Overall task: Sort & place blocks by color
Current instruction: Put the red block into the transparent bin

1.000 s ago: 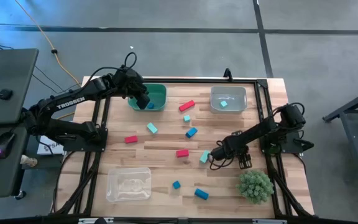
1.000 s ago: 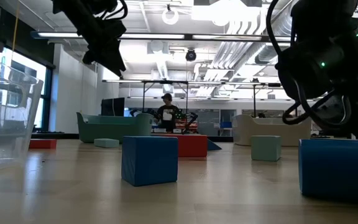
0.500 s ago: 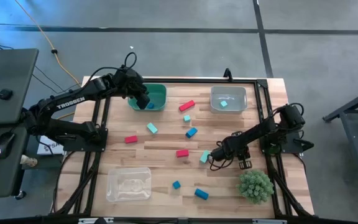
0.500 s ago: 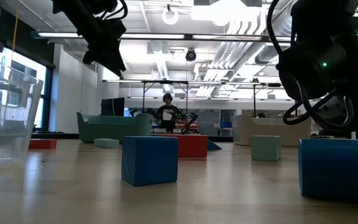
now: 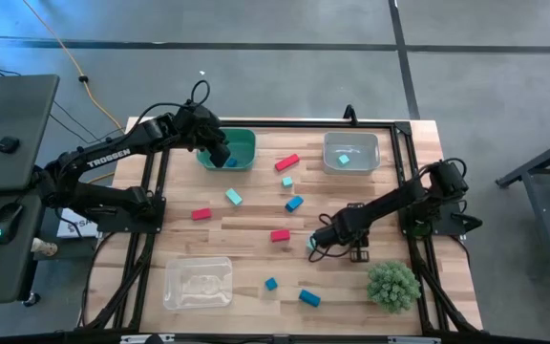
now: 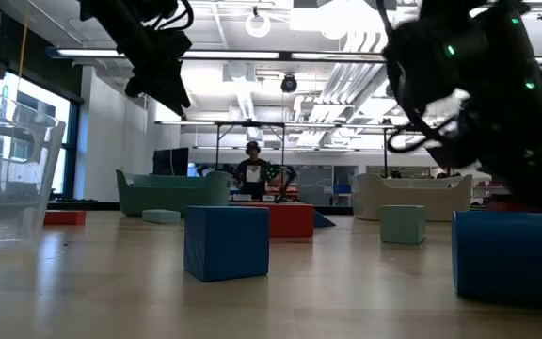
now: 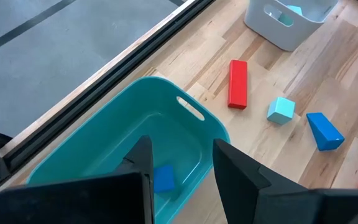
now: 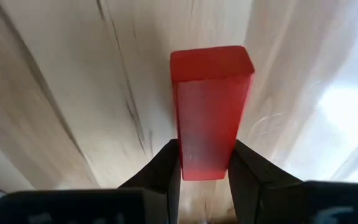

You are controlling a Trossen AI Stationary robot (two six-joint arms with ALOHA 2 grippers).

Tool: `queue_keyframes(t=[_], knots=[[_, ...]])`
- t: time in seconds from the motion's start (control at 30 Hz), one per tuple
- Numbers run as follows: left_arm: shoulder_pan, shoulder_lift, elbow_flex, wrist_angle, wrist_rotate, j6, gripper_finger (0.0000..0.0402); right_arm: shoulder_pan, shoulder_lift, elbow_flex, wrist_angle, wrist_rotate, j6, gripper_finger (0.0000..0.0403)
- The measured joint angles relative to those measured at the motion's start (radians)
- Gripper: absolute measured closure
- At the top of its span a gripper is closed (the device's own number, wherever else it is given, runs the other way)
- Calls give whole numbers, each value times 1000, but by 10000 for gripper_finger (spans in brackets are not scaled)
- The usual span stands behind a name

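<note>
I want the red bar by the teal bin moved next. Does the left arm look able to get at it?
Probably yes. The left gripper hovers open above the teal bin, and the red bar lies just beyond it on bare wood, with nothing touching it.

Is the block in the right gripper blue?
No, the right gripper is shut on a red block, which shows plainly between its two dark fingers in the right wrist view.

- Table (image 5: 256, 220): pale wood planks, visible grain, slight sheen.
- Teal bin (image 7: 104, 149): smooth plastic, slight sheen.
- Red block (image 8: 210, 109): glossy, smooth, plastic-looking.
</note>
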Motion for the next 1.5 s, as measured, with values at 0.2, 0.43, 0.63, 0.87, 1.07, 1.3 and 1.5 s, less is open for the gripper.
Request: queue_keyframes(t=[0.2, 0.43, 0.63, 0.87, 1.07, 1.3, 1.5], knots=[[0, 0, 0, 0, 3, -2, 312, -2, -1, 127, -40, 70, 69, 324], [0, 0, 0, -1, 19, -30, 311, -4, -2, 302, -52, 206, 106, 324], [0, 0, 0, 0, 179, -76, 312, -43, -2, 432, -40, 278, 113, 324], [-12, 0, 0, 2, 303, -58, 312, -105, -3, 536, 51, 265, 120, 324], [-65, 0, 0, 12, 375, 96, 312, -137, -3, 611, 144, 177, 89, 324], [-166, 0, 0, 59, 475, 272, 312, -166, -3, 641, 245, 49, 75, 324], [-268, 0, 0, 118, 475, 390, 312, -180, -3, 641, 311, -67, 62, 324]])
